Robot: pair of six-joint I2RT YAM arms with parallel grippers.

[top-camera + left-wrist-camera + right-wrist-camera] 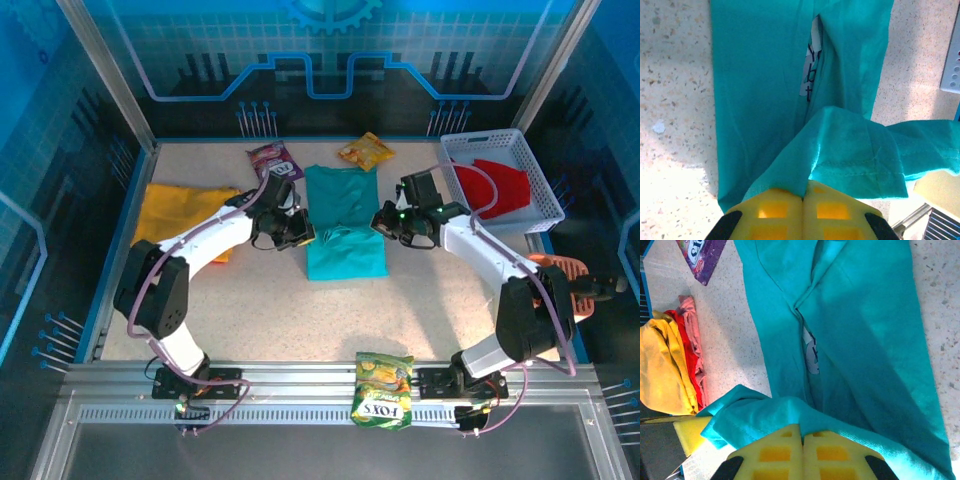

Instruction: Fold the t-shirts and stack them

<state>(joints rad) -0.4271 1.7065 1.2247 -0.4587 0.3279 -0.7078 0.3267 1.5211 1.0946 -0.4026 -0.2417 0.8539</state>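
Observation:
The teal t-shirt lies lengthwise in the middle of the table, partly folded, with dark lettering showing in a crease. My left gripper is shut on a fold of its left edge, the cloth pinched between the yellow fingers. My right gripper is shut on the opposite edge, lifting a fold of teal cloth. A yellow-orange t-shirt lies folded at the left, with red cloth beside it. A red t-shirt rests in the white basket.
A purple snack packet and an orange one lie at the back of the table. A green packet sits on the front rail between the arm bases. An orange object lies at the right edge.

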